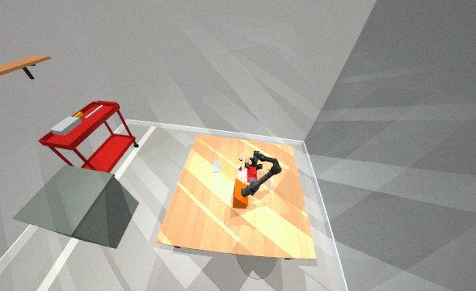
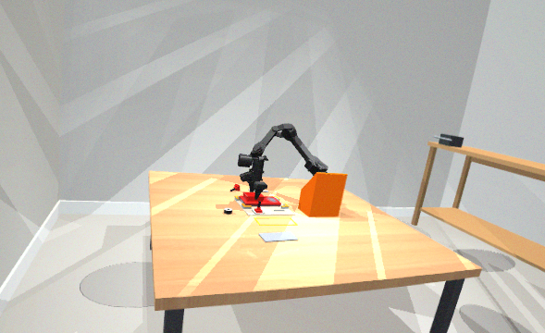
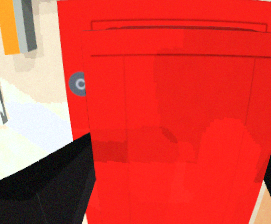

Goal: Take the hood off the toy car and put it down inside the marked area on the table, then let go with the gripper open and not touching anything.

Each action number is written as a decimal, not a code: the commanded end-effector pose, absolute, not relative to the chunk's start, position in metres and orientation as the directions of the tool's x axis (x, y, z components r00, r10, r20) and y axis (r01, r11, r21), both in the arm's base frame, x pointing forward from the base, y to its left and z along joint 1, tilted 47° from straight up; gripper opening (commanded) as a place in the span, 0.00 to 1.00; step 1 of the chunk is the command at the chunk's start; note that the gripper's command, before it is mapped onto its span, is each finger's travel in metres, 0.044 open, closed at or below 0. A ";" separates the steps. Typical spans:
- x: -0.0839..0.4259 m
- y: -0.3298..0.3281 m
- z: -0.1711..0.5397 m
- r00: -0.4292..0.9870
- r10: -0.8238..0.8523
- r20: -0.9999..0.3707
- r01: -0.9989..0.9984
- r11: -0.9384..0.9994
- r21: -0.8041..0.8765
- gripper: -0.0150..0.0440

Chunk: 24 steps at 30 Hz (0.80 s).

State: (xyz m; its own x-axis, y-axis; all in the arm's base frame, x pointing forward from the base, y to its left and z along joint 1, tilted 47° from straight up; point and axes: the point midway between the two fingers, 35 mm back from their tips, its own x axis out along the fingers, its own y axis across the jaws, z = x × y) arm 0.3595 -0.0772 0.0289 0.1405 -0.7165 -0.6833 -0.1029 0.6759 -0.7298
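The black claw (image 2: 258, 189) is closed on the flat, glossy red hood (image 3: 166, 123), its angular fingers on both sides, above the wooden surface (image 2: 300, 268).

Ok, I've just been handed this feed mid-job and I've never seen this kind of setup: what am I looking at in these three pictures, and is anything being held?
The black jointed thing is a single robot arm mounted on an orange block on a wooden table. One picture looks down from high above, one looks across the table from the side, and the close-up comes from a camera on the arm's wrist, looking down past its gripper. The red slab filling that close-up is the toy car's hood; the dark shapes at its sides are the fingers, shut on it. It has not been carried anywhere yet. Nearby on the table lie a yellow-outlined marked area and a pale flat sheet.
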 end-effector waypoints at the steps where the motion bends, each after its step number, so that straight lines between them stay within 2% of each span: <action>1: 0.359 -0.075 0.031 0.142 -0.717 -0.682 -0.099 0.675 -0.731 0.25; 24: 0.357 -0.064 0.041 0.142 -0.716 -0.683 -0.100 0.676 -0.730 0.25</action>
State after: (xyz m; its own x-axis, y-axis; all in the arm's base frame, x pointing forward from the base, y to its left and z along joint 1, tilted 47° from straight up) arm 0.3574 -0.0659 0.0390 0.1401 -0.7147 -0.6853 -0.1038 0.6777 -0.7280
